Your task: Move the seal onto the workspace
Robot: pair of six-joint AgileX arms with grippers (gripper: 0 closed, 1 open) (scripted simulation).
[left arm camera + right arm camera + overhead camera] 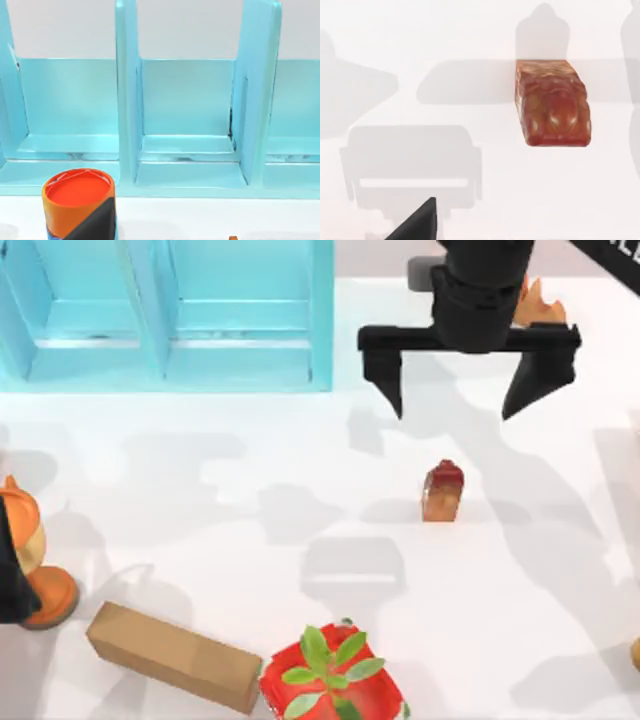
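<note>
On the white workspace (pixel 200 500) the seal (pixel 442 491) stands upright below the wide-spread right end effector (pixel 468 405)

The small seal (pixel 442 491), a block with a dark red round top and a tan-orange body, stands upright on the flat shiny white table (pixel 200 540), just below the right end effector (pixel 468 390), not touching it.

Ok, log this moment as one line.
right gripper open, above table | seal upright on workspace, free | left arm parked at left edge
</note>
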